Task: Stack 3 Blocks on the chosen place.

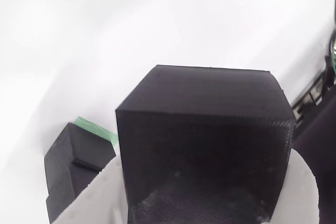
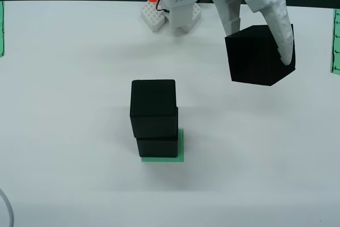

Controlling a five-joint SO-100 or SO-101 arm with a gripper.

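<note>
Spreading wide under everything is the white surface (image 2: 64, 131), w/ the arm's white base (image 2: 172, 9) sitting at its far edge in the view from above. Hanging right of center in that view, the tool (image 2: 260, 41) is clamping the third block (image 2: 257, 57) btwn its white fingers (image 2: 279, 22), tilted and lifted off the surface, well apart from the stack. In the view riding on the tool, this held block (image 1: 205, 145) is looming close. Two blocks are standing stacked near center: the top block (image 2: 153, 107) is resting on the bottom block (image 2: 157, 147), which is sitting on the green striped square (image 2: 181, 147).
</note>
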